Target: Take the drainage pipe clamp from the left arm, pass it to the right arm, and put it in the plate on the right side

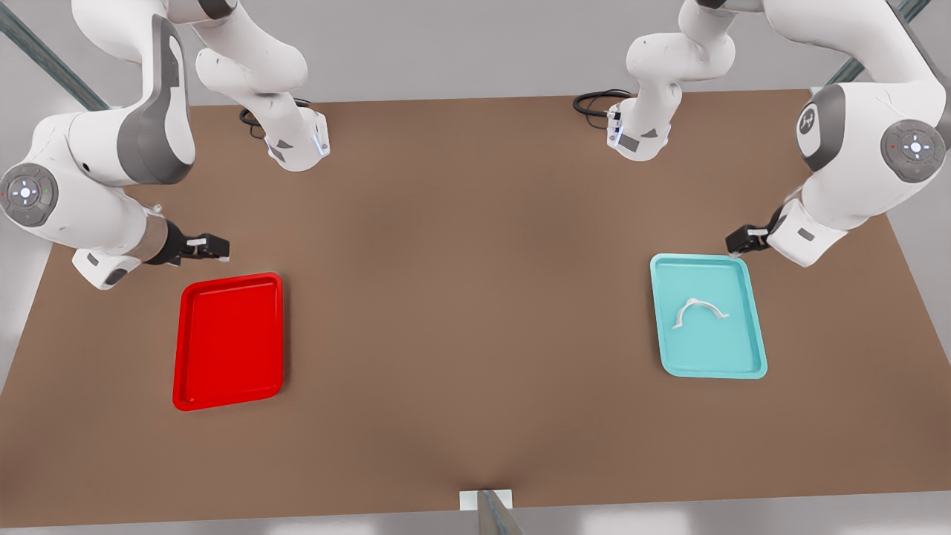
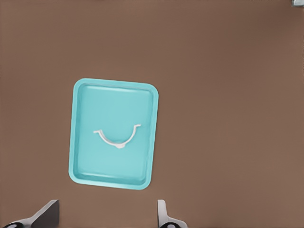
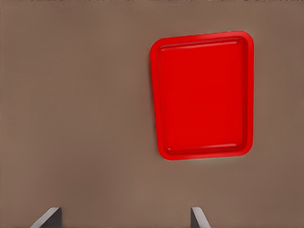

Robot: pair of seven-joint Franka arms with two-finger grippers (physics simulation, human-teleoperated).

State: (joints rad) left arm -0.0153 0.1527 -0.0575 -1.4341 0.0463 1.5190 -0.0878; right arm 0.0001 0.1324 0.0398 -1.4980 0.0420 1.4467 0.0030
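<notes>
Left gripper (image 1: 732,240) hovers over the table (image 1: 461,297) just off the teal tray's (image 1: 750,357) far corner, fingers (image 2: 45,213) spread wide, holding nothing. Right gripper (image 1: 223,249) hangs past the plate's (image 1: 186,371) far edge, fingers (image 3: 47,217) also apart and empty. Both arms are bent at the elbow, wrists low; exact height above the table is hard to judge. The drainage pipe clamp (image 1: 698,310) lies flat near the middle of the teal tray, free of both grippers. The plate holds nothing. Count: two arms, two trays, one clamp. Cables (image 1: 598,100) coil at each arm base on the table's far edge.
</notes>
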